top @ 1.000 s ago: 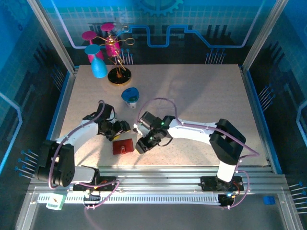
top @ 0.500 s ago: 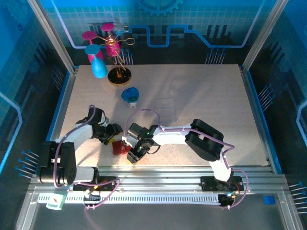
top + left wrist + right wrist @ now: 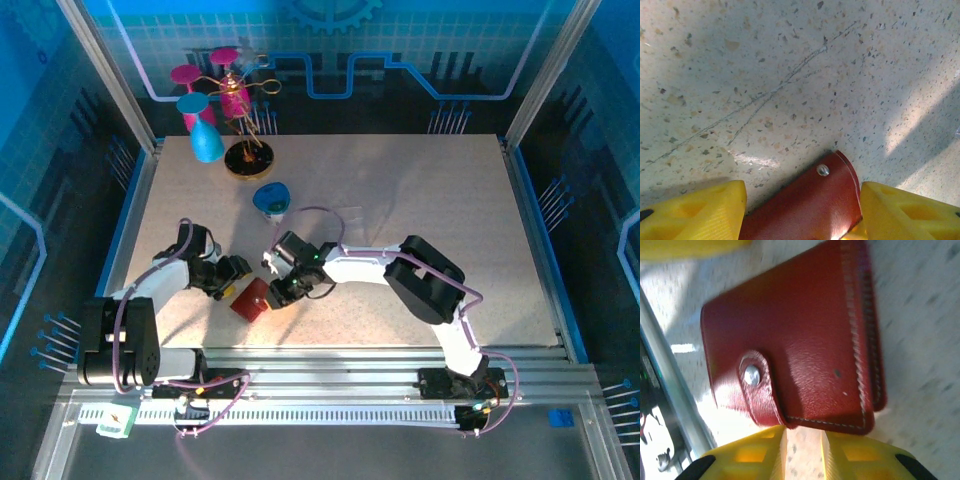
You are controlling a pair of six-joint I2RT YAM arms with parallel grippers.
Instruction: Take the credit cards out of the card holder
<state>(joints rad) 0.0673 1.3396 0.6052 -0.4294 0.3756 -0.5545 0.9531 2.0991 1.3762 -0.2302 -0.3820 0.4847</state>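
Nothing legible from where I work: no lettering, brand or number on the card holder (image 3: pixel 790 340) or worktop (image 3: pixel 420 200).

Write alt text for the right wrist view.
A closed red card holder, its snap tab fastened, is seen against the speckled table. The right end effector sits at its lower edge in the picture, yellow jaws nearly together.

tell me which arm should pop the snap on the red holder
Right, probably: the right gripper sits by the snap tab of the closed card holder; the left gripper straddles it, suited to bracing.
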